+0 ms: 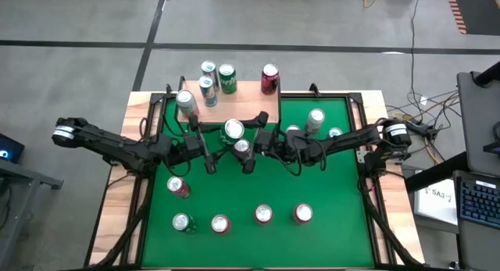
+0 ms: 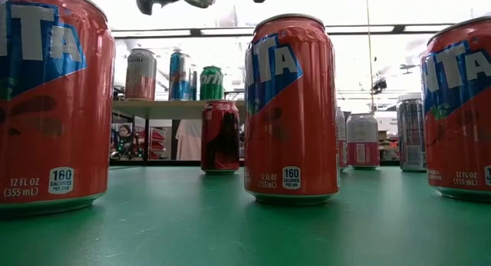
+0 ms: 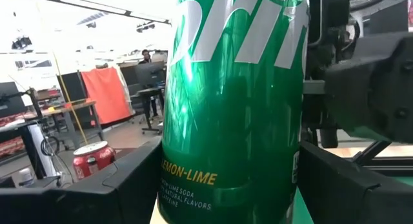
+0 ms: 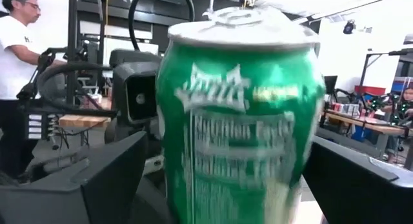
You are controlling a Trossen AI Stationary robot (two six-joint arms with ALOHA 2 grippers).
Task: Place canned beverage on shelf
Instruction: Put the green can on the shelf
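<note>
High view: L gripper [image 1: 221,140] and R gripper [image 1: 254,137] meet mid-table, just in front of the shelf [image 1: 251,108]. Both sit at one green can [image 1: 234,130], L from the left side, R from the right. The shelf stands at the table's [image 1: 336,240] back edge, left of centre, w/ five cans on or at it. Five more cans stand toward the near edge, three at back right.

Low view: the green can hangs at the top edge, well above the table, w/ dark gripper parts either side; can't tell which arm is which here. The shelf shows at mid-left behind a dark red can [image 2: 220,136], w/ several cans on top. Big orange-red cans [image 2: 291,105] fill the foreground.

L wrist view: the green lemon-lime can is upright between L's fingers [image 3: 122,185], both sides up against it, so L is clamped on the can. R arm's dark body is close behind.

R wrist view: same can, top up, sits between R's fingers [image 4: 110,179], which are spread wide w/ a gap on at least one side, not gripping. A person [image 4: 16,62] stands in the room beyond.
</note>
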